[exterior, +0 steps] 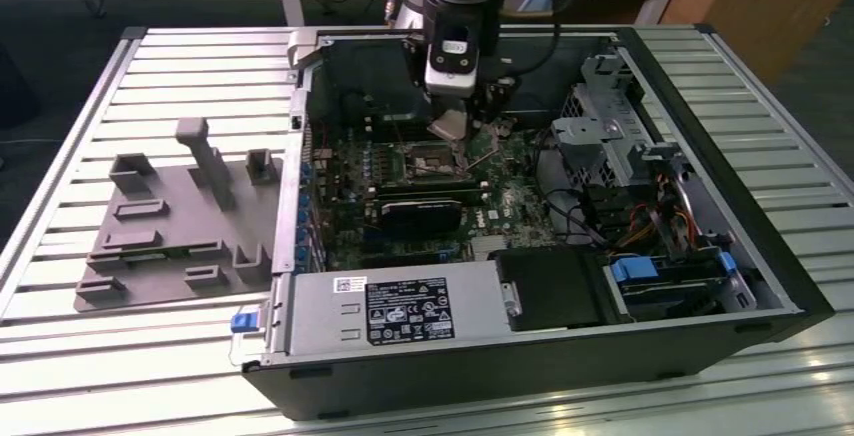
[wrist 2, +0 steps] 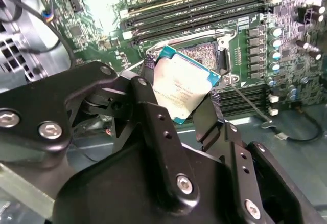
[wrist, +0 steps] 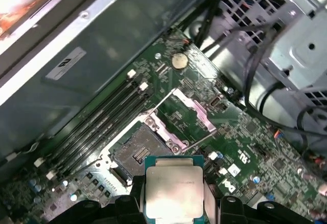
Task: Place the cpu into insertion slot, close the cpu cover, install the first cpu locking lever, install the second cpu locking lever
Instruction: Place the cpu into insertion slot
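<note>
My gripper [wrist 2: 179,95] is shut on the cpu [wrist 2: 180,87], a small square chip with a silver-grey top and green rim, clamped at two opposite edges by the black fingers [wrist 2: 149,88]. In the first wrist view the cpu [wrist: 173,189] hangs above the motherboard, just short of the insertion slot [wrist: 137,152], whose dark centre lies uncovered. The cpu cover [wrist: 192,112] stands swung open on the slot's far side, and a thin locking lever [wrist: 200,141] sticks out beside it. In the exterior view the gripper [exterior: 454,128] hovers inside the open case over the insertion slot [exterior: 435,163].
Long black memory slots [wrist: 97,127] run beside the socket. A black fan card [exterior: 420,211] lies in front of it, a power supply [exterior: 387,308] at the case front, and a drive cage with cables [exterior: 614,136] on the exterior view's right. A grey fixture tray [exterior: 167,226] sits outside.
</note>
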{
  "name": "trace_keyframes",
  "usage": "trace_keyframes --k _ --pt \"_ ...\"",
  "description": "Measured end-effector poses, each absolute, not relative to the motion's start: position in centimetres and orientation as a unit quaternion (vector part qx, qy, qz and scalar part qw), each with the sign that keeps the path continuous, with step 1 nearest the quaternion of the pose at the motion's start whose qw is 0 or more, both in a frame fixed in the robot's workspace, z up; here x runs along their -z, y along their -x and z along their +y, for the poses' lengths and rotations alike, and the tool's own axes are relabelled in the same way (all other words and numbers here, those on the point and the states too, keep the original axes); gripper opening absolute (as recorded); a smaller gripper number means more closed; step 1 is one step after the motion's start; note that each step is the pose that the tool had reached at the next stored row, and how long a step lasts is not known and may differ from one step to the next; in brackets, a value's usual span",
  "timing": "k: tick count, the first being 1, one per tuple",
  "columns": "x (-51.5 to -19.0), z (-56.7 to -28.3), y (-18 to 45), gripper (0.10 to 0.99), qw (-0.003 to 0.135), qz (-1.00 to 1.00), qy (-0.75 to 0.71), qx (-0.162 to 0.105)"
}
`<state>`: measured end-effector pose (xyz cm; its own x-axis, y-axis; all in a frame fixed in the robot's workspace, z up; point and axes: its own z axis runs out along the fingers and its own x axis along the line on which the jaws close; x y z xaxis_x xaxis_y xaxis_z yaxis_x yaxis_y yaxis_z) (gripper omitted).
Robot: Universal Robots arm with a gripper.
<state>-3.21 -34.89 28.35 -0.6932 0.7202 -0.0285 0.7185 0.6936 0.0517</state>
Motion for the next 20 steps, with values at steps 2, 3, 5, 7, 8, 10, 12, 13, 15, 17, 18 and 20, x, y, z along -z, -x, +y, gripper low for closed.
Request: trace_keyframes --k 2,3,5,7,8,10,12,13,15,17,18,20 --pt "-28.3 -34.88 3.21 0.541 0.024 0.914 -0.405 -0.017" --pt "-28.28 -34.88 3.21 0.541 0.024 0.911 -0.412 -0.016" --pt "-28.23 -34.88 3.21 0.541 0.025 0.904 -0.426 -0.015" --pt "-28.17 -34.88 3.21 0.541 0.026 0.897 -0.441 -0.014" --pt "-28.14 -34.88 3.21 0.541 0.026 0.893 -0.449 -0.013" --pt "-28.08 -34.88 3.21 0.541 0.027 0.886 -0.463 -0.012" --pt "-28.03 -34.88 3.21 0.541 0.027 0.878 -0.477 -0.011" --pt "-28.01 -34.88 3.21 0.541 0.027 0.874 -0.485 -0.011" --pt "-27.96 -34.88 3.21 0.541 0.028 0.866 -0.5 -0.01" --pt "-27.92 -34.89 3.21 0.541 0.028 0.857 -0.514 -0.009" --pt "-27.9 -34.88 3.21 0.541 0.029 0.853 -0.521 -0.008" --pt "-27.86 -34.88 3.21 0.541 0.029 0.845 -0.534 -0.007"
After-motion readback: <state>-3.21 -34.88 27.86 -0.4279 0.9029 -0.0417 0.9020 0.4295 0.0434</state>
